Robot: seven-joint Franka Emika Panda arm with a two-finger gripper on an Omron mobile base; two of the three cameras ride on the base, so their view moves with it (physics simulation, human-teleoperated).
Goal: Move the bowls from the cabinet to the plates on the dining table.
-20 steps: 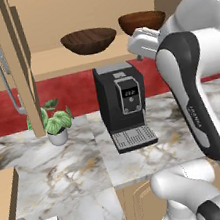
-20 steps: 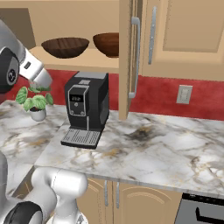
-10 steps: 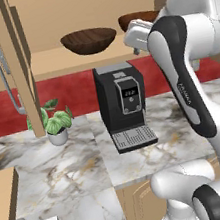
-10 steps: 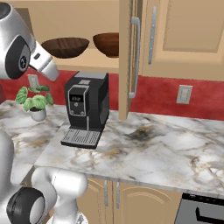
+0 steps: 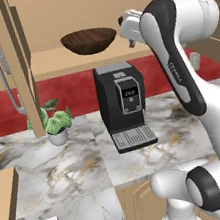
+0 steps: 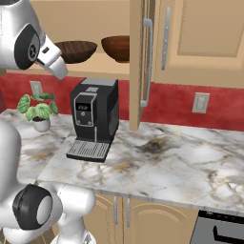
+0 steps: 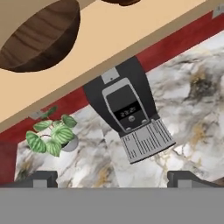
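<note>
Two wood-grain bowls sit on the open cabinet's shelf (image 6: pixel 102 64). The dark brown bowl (image 5: pixel 88 39) (image 6: pixel 76 50) is on the left, and the hand view has it at upper left (image 7: pixel 39 39). The reddish brown bowl (image 6: pixel 116 46) stands to its right, a sliver of it at the hand view's top edge (image 7: pixel 122 1); my arm hides it in the left base view. My gripper (image 5: pixel 127 32) (image 6: pixel 61 71) (image 7: pixel 112 179) hangs open and empty in front of the shelf edge, just below the bowls, touching neither. The dining table is out of view.
A black coffee machine (image 5: pixel 124 104) (image 6: pixel 93 116) (image 7: pixel 127 113) stands on the marble counter (image 6: pixel 157 162) under the shelf. A small potted plant (image 5: pixel 53 124) (image 6: pixel 38 109) is to its left. The open cabinet doors (image 5: pixel 15 62) (image 6: pixel 138 62) jut out on both sides.
My arm has lifted the hand up toward the shelf edge, closer to the bowls. It now covers the reddish bowl in the left base view. The bowls have not moved.
</note>
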